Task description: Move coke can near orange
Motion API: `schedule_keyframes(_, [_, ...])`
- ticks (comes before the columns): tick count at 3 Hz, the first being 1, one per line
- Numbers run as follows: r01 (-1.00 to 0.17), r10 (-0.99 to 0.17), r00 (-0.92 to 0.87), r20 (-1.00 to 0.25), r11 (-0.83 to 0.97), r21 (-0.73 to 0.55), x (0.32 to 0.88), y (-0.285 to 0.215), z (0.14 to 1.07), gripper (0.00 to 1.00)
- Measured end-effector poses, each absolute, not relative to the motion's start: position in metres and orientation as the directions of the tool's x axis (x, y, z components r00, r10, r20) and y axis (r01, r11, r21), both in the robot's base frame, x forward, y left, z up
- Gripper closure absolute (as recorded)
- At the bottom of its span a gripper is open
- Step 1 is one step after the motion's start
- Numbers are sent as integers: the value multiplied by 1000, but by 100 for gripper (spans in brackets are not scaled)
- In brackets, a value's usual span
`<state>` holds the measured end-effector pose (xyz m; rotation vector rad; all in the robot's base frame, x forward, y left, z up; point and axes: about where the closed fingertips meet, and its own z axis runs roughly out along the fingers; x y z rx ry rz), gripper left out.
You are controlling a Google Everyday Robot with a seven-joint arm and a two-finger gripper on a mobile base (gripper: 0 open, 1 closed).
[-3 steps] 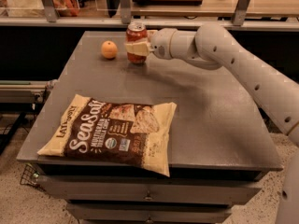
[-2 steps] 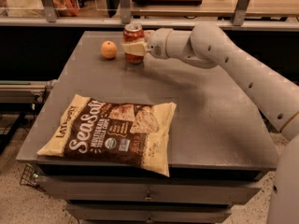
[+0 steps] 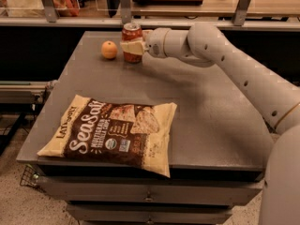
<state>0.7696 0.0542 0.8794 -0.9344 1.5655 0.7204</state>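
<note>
gripper: pale two-finger gripper point(image 3: 131, 47) opening around the red cylindrical coke can point(image 3: 131, 33), far end of the grey table point(image 3: 201, 111)
can: upright, just beside the small round orange point(image 3: 109, 49), not touching
step: final placement, looks nearly done
next: back off without tipping the can

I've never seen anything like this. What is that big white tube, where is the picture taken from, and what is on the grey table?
The white tube is a robot arm, reaching in from the picture's right. The single picture looks down on the table from its near side. At the arm's tip is the gripper, a two-finger clamp, opening around an upright red coke can near the far edge. Just left of the can, apart from it, lies an orange. Nearer the camera lies a bag of sea salt chips.
</note>
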Motion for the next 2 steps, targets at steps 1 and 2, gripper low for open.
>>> schedule_keyframes(1, [-863, -181, -66, -981, 503, -35, 774, 50, 879, 15])
schedule_keyframes(2, [-861, -175, -61, -983, 508, -37, 777, 42, 881, 0])
